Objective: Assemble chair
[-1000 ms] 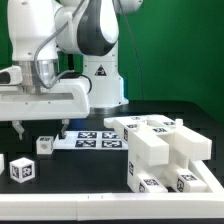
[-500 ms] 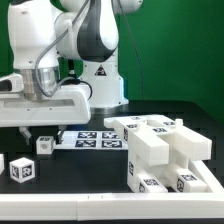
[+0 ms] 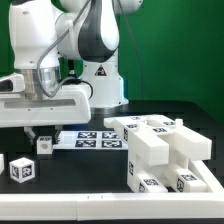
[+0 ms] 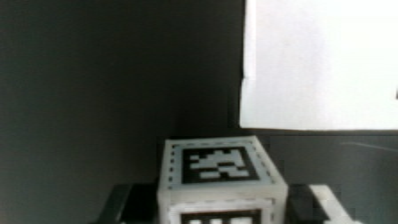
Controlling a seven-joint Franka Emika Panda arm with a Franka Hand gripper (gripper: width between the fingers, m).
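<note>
A small white tagged block [image 3: 45, 146] [image 4: 222, 172] stands on the black table at the exterior view's left. My gripper [image 3: 40, 136] [image 4: 226, 202] is lowered over it. Its two dark fingers [image 4: 134, 203] sit tight against the block's opposite sides, with no gap showing. The partly built chair [image 3: 165, 150], a stepped white block of slabs and bars with tags, stands at the exterior view's right, well away from the gripper. Another loose tagged cube [image 3: 22, 169] lies nearer the front, to the left.
The marker board [image 3: 95, 138] lies flat between the gripped block and the chair. A further white piece [image 3: 2, 163] shows at the left edge. The robot's white base [image 3: 100, 80] stands behind. A broad white surface [image 4: 320, 65] fills part of the wrist view.
The gripper has come down around the small block and its fingers have drawn in from wide open to the block's sides. The block and the chair have not moved.
</note>
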